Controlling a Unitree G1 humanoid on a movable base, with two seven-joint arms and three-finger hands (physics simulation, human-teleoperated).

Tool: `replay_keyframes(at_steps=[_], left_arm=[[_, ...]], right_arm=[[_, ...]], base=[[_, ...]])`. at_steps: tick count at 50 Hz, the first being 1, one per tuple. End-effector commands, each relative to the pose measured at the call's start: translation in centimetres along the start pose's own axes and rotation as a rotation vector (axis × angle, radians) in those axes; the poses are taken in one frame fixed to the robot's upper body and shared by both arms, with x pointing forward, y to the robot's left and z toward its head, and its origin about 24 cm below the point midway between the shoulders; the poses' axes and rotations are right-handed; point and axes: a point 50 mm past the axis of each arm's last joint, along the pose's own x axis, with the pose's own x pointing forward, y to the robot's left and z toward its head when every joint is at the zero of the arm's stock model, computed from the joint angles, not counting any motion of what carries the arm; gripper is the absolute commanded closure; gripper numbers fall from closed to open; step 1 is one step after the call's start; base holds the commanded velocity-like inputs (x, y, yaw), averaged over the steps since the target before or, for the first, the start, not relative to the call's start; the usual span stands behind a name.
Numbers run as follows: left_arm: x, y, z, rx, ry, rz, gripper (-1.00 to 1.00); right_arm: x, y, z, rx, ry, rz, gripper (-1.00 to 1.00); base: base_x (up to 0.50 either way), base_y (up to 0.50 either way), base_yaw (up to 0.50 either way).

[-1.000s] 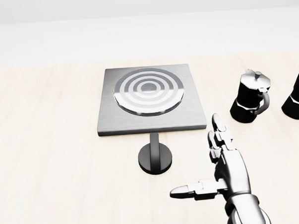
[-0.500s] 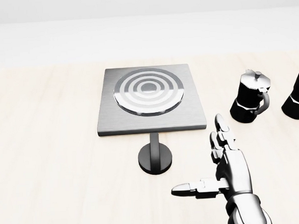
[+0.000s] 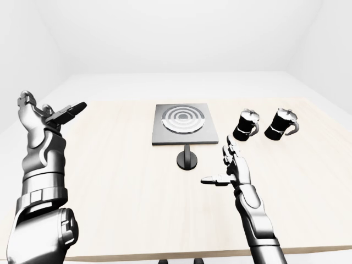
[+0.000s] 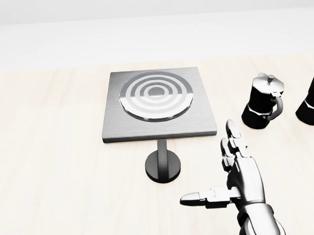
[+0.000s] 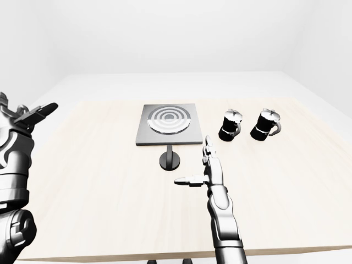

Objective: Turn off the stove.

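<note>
The stove (image 4: 157,103) is a square grey plate with a ringed burner, lying on the pale wooden table (image 4: 55,169). Its round black knob (image 4: 163,166) with a stem stands just below the plate's lower edge. My right hand (image 4: 222,177) is open, fingers spread, to the lower right of the knob and apart from it. My left hand (image 3: 47,113) is open and raised at the far left of the left-eye view, well away from the stove.
Two black moka pots (image 4: 263,108) (image 4: 313,105) stand on the table right of the stove. The table's near edge (image 3: 165,256) runs along the bottom of the left-eye view.
My right hand has sunk slightly and drifted a little right over the second, then held still. The stove, knob and pots have not moved.
</note>
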Motion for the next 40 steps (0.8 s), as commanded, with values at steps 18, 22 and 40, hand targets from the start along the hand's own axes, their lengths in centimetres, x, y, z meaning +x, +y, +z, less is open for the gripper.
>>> replay_keyframes(at_steps=[18,22,40], left_arm=[[0.1,-0.15,-0.46,0.03,0.016,-0.005,-1.0],[0.13,-0.11,-0.29,0.027,0.012,-0.004,-1.0],[0.47,-0.15,-0.26,0.026,0.027,0.01,-1.0]], right_arm=[[-0.07,0.17,0.1,-0.009,-0.006,0.011,-1.0],[-0.07,0.24,0.07,-0.014,-0.001,0.013,-1.0],[0.28,1.0,-0.03,-0.056,0.02,0.058,-1.0]], base=[[0.0,0.0,0.0],[0.0,0.0,0.0],[0.0,0.0,0.0]])
